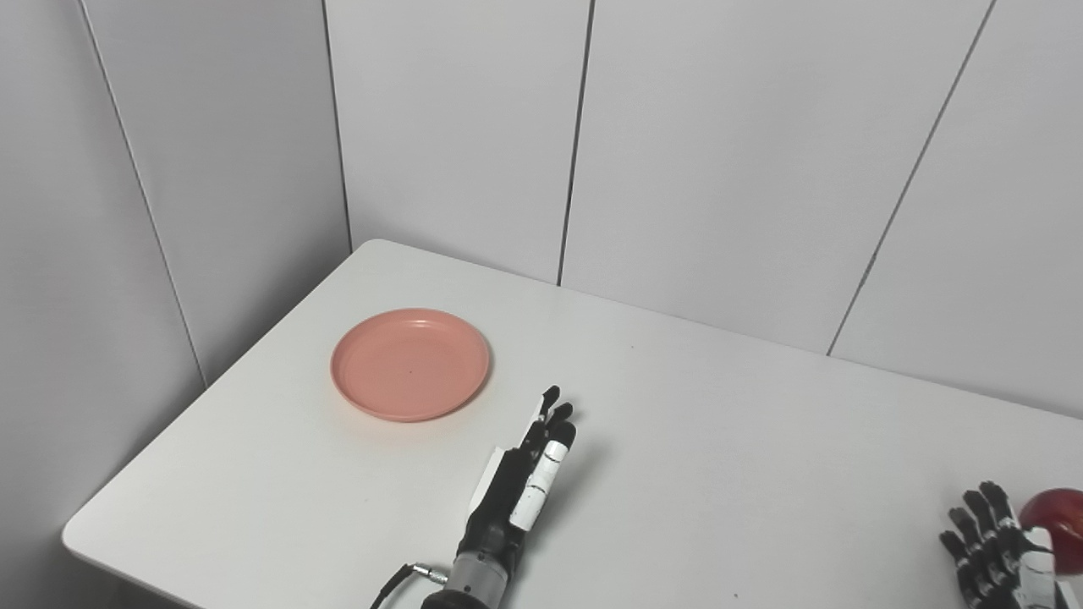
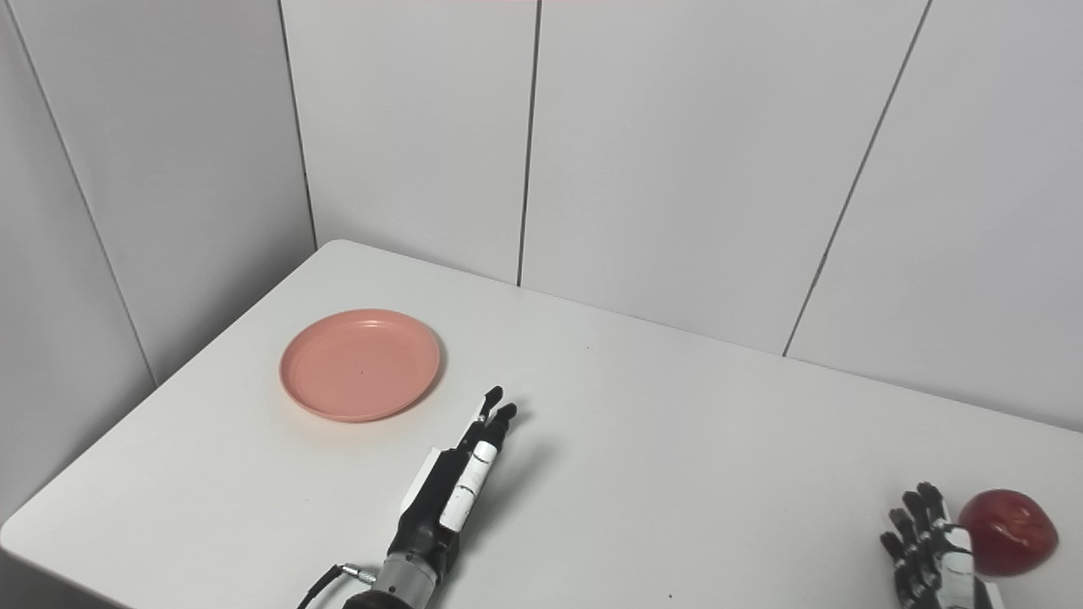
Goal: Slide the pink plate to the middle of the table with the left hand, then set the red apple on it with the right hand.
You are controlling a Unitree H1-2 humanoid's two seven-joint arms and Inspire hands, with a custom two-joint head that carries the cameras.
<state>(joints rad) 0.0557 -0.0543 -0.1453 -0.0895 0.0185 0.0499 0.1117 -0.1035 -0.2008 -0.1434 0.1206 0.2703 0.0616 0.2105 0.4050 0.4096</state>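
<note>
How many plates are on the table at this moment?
1. The pink plate lies on the white table toward its left side, beyond and left of the left hand. It holds nothing. No other plate shows in either view.

You see a salmon-pink plate (image 1: pixel 410 364), plain and unpatterned, on a white bench (image 1: pixel 719 440). The apple (image 2: pixel 1011 520) is deep red with a glossy highlight. Your left robot hand (image 1: pixel 529 474) is black with white panels, and your right robot hand (image 2: pixel 931 550) shows the same black and white. The wall panels (image 1: pixel 719 152) are pale grey with dark seams.
</note>
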